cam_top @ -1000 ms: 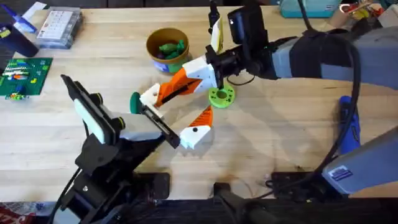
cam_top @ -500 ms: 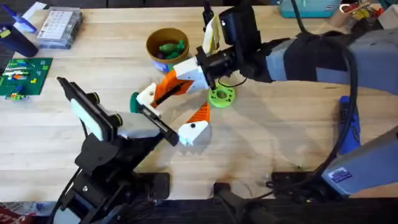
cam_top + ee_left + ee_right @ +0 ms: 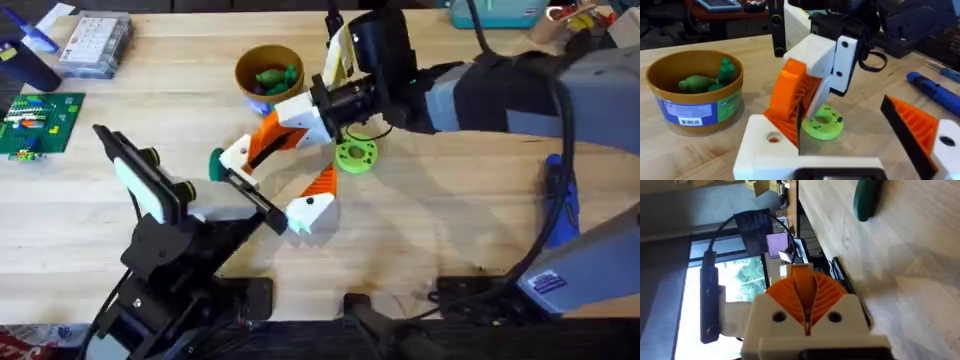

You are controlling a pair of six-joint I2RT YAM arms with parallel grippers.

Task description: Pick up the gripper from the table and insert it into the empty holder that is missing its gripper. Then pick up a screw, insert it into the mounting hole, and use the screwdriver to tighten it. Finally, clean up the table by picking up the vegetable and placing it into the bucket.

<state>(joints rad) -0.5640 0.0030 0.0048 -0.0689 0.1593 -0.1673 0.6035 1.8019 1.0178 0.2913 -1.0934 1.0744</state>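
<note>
The vegetable [image 3: 215, 165], a small dark green oval, lies on the table [image 3: 450, 220] beside my left gripper's far finger; it is also in the right wrist view [image 3: 867, 200]. My left gripper [image 3: 295, 165] is open wide, white and orange fingers [image 3: 920, 130] spread. My right gripper [image 3: 268, 135] reaches in from the right over that gap, orange pads pressed shut [image 3: 806, 315], nothing visible between them. The tan bucket [image 3: 268, 78] holds several green toys [image 3: 705, 80]. The blue screwdriver [image 3: 562, 195] lies far right. I cannot pick out a loose gripper, holder or screw for sure.
A bright green ring with holes [image 3: 355, 155] lies just right of both grippers. The black and cream part behind the right gripper is my right arm's own wrist camera and mount. A clear compartment box [image 3: 95, 45] and a green circuit board [image 3: 40, 120] sit at the far left.
My right gripper has shifted a little left and back, closer over the left gripper's far finger and the vegetable. The left arm has barely moved.
</note>
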